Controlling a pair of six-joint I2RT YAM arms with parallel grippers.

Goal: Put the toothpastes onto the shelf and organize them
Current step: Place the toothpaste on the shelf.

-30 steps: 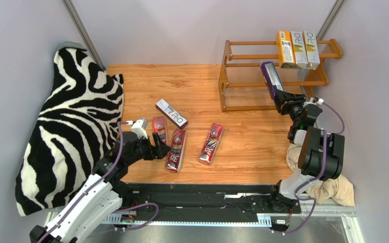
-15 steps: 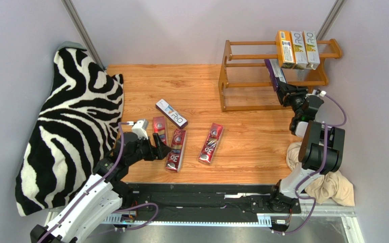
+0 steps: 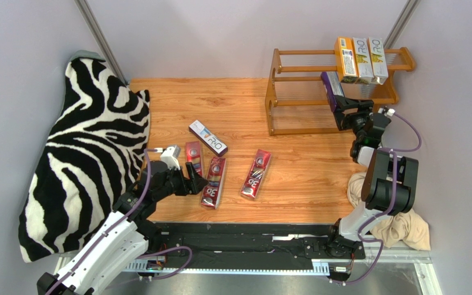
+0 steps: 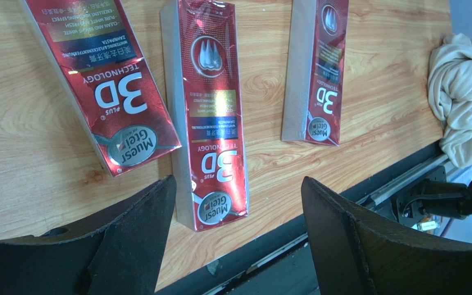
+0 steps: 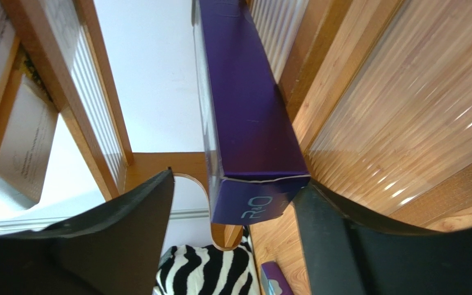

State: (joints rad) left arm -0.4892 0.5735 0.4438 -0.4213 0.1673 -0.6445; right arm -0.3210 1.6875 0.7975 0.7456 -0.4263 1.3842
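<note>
The purple carton point(image 5: 244, 110) has been let go at the shelf point(image 3: 273, 92); the right gripper point(image 5: 233, 184) is now parted. The left gripper point(image 4: 238, 184) is kept apart.

Reaches with the left arm point(image 3: 121, 228) low over the table point(image 3: 294, 184) from its near edge, left gripper point(image 3: 196, 178) point(image 4: 235, 184) pointing forward and down, jaws wide apart. Stretches the right arm point(image 3: 387, 178) along the right edge toward the far right corner, right gripper point(image 3: 345, 110) point(image 5: 232, 179) pointing away, jaws parted.
</note>
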